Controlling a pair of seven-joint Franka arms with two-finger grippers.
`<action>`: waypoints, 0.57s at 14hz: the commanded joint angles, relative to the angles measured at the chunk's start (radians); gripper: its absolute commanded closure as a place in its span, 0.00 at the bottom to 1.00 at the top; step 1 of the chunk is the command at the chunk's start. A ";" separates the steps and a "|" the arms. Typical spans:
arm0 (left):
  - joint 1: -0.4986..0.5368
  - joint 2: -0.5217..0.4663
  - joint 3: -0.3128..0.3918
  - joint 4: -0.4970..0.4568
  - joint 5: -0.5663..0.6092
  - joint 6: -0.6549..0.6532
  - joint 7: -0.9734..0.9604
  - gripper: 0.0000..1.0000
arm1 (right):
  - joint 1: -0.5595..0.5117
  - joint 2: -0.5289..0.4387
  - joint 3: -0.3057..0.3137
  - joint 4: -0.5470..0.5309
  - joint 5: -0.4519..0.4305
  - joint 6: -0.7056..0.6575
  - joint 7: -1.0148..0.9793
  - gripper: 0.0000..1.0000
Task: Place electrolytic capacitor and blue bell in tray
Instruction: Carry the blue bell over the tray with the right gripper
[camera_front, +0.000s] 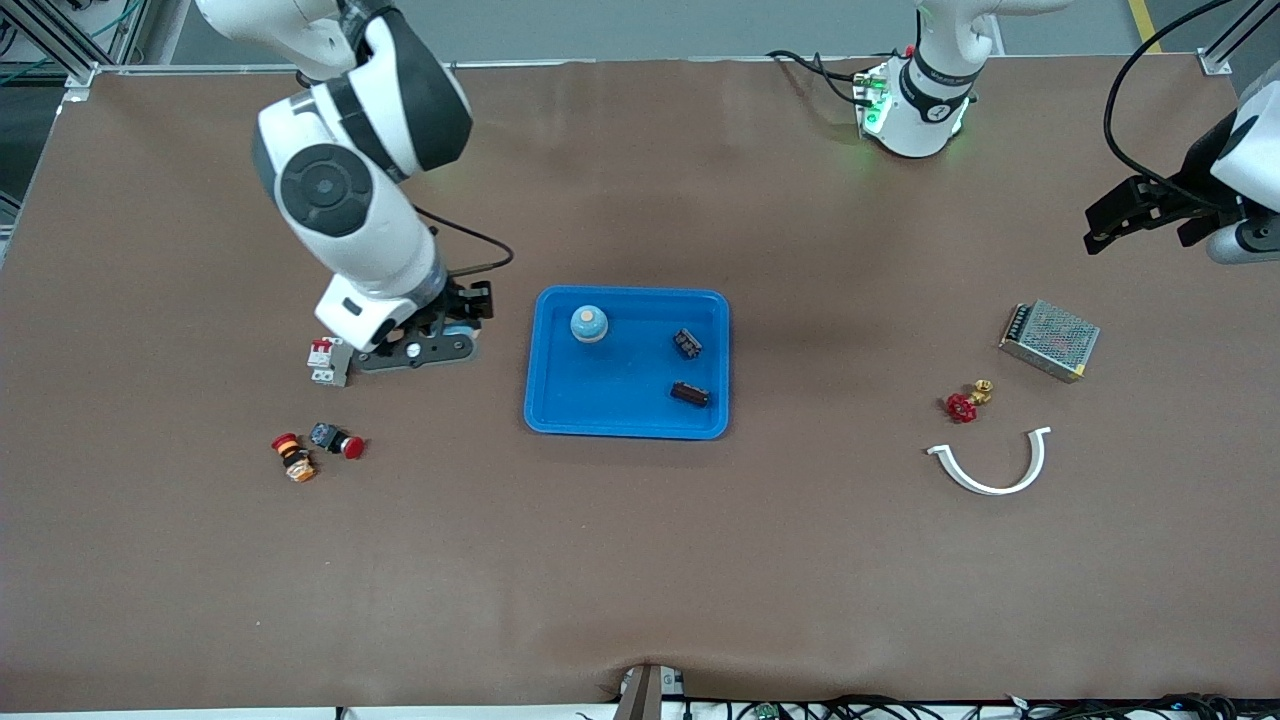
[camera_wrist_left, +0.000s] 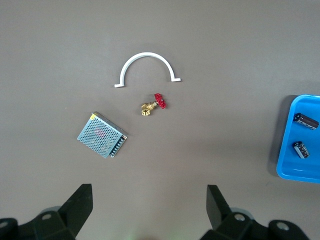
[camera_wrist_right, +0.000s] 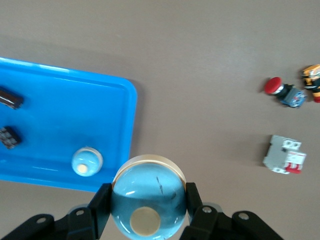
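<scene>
The tray (camera_front: 560, 412) lay mid-table, already holding two capacitors (camera_front: 690, 394) and one bell (camera_front: 589, 324). The right gripper (camera_wrist_right: 145, 205) gripped another blue bell (camera_wrist_right: 148, 200) beside the tray's right-arm end. The left gripper (camera_wrist_left: 149, 202), fingers wide, waited.

A broad brown matte tabletop (camera_front: 640, 560) fills the scene, evenly lit, with soft shadows. Silver aluminium frame rails (camera_front: 60, 50) stand at its corner, grey floor (camera_front: 620, 25) shows past its top edge, and black cables (camera_front: 1000, 708) trail along the edge nearest the front camera.
</scene>
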 joint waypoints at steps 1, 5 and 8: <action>0.005 -0.001 -0.003 0.002 -0.013 0.007 0.002 0.00 | 0.046 0.011 -0.013 -0.003 0.001 0.042 0.087 0.56; 0.004 0.000 -0.003 0.000 -0.013 0.006 0.004 0.00 | 0.104 0.056 -0.014 -0.003 0.001 0.121 0.179 0.56; 0.001 0.005 -0.003 0.000 -0.015 0.007 0.007 0.00 | 0.130 0.097 -0.013 -0.004 0.001 0.194 0.218 0.56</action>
